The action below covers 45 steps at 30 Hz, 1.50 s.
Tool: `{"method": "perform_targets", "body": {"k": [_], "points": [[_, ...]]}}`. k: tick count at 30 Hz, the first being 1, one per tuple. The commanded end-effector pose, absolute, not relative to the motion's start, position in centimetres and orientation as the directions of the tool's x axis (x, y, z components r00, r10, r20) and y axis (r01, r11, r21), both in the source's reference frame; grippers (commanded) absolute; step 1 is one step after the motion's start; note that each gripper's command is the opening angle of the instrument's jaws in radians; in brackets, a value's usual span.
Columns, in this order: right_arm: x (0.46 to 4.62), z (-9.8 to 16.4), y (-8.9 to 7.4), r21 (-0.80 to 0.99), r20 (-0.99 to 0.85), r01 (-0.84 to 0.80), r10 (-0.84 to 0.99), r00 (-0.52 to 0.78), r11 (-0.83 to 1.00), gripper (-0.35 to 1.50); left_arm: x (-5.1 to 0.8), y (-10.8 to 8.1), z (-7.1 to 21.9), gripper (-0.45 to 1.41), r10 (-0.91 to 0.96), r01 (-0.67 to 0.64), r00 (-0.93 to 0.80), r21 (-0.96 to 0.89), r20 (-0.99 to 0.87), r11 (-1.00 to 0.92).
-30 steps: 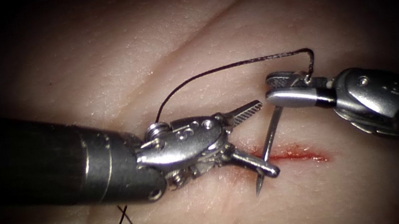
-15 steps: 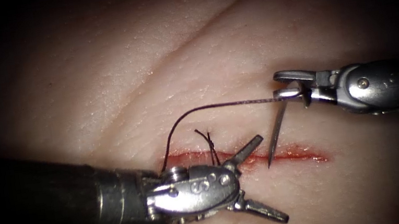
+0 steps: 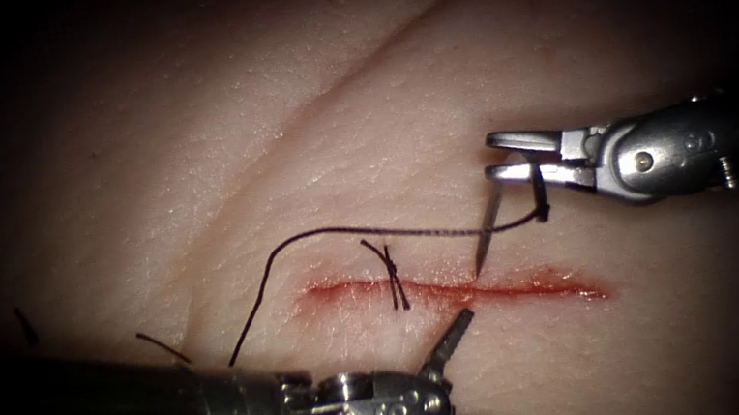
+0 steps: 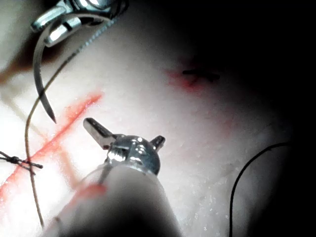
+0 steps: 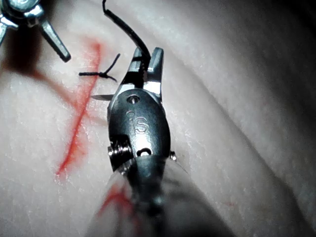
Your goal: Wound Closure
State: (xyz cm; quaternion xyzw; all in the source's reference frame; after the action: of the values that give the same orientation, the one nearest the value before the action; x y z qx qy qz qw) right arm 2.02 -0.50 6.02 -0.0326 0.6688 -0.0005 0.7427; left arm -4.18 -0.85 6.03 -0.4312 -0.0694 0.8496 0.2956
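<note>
Endoscope view: right tool point(image 3: 504, 158) grips needle point(image 3: 484, 237) near its tail — tip down at cut point(image 3: 499, 288); left tool point(image 3: 477, 372) spread wide, empty, below the cut.

Diagonal crease point(image 3: 385, 47), possibly a shallow fold

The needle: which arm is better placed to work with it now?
Right, probably. The right tool grips the needle near its thread end, tip at the cut. The left tool is open, empty and farther away.
</note>
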Motion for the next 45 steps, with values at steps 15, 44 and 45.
{"method": "perform_targets", "body": {"k": [15,44,45], "points": [[2.15,6.12,-0.64,-0.214,-0.972,-0.030,-0.210,0.106,0.976,-0.35,-4.21,-0.69,6.74,0.96,0.572,-0.461,-0.507,-0.358,-0.645,-0.812],[2.17,6.54,-0.81,-0.330,-0.932,-0.035,-0.319,0.170,0.943,-0.35,-4.21,-0.96,6.52,0.96,0.570,-0.434,-0.530,-0.376,-0.628,-0.818],[2.18,6.54,-0.83,-0.342,-0.927,-0.030,-0.333,0.171,0.939,-0.35,-4.20,-0.96,6.52,0.96,0.570,-0.431,-0.529,-0.379,-0.629,-0.819]]}}
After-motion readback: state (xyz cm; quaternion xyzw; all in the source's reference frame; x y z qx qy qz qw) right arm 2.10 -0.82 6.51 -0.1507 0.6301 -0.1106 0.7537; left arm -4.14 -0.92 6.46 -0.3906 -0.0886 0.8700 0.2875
